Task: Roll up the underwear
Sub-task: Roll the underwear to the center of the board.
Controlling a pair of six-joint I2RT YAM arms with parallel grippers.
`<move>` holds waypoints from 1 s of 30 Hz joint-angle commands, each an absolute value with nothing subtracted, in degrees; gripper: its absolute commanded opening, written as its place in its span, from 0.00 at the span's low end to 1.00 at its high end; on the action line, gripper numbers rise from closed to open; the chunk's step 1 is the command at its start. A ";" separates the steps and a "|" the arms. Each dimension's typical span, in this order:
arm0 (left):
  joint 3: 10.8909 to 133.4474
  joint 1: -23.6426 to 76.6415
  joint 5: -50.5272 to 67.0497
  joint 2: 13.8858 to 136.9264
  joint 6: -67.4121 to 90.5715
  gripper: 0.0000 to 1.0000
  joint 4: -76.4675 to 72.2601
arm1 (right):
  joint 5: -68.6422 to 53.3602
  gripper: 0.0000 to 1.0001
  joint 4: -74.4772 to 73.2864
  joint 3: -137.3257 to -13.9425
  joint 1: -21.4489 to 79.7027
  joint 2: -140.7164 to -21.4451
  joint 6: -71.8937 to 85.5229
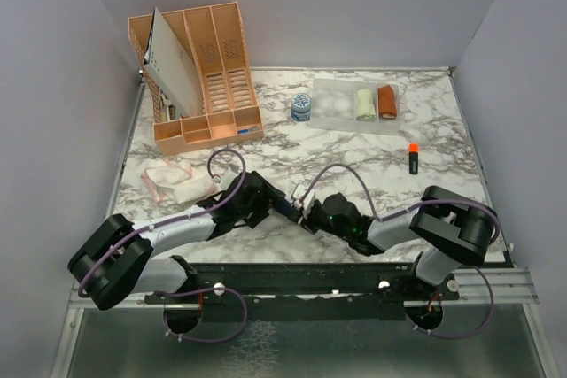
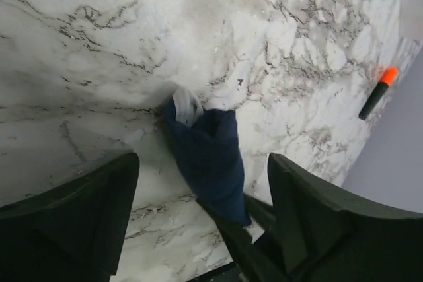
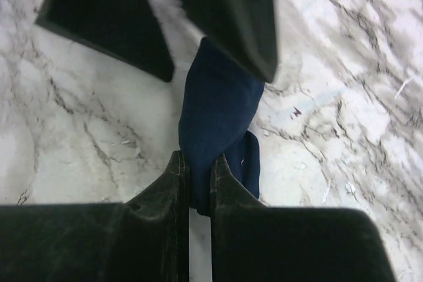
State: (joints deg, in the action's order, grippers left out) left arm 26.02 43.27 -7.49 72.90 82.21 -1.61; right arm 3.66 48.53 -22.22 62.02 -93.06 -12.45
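The navy blue underwear point(image 2: 210, 153) lies on the marble table as a tight narrow roll, a white tag point(image 2: 187, 105) at its far end. My left gripper point(image 2: 203, 160) is open, its fingers point(image 2: 79, 212) standing wide on either side of the roll without touching it. My right gripper point(image 3: 199, 164) is shut on the near end of the navy underwear point(image 3: 217, 107). In the top view both grippers meet at the table's front centre, left point(image 1: 280, 203) and right point(image 1: 310, 212). The whitish-pink underwear point(image 1: 177, 181) lies crumpled at the front left.
An orange organizer rack point(image 1: 197, 77) stands at the back left. A small blue-and-white jar point(image 1: 301, 108), a cream cloth bundle point(image 1: 366, 104) and a rust-orange bundle point(image 1: 387, 101) sit at the back. An orange-capped marker point(image 1: 413, 158) lies on the right.
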 commanded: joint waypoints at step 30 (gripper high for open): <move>28.27 43.44 -1.99 81.04 75.15 0.00 -3.75 | -26.92 0.79 48.45 -20.69 36.82 -94.85 16.75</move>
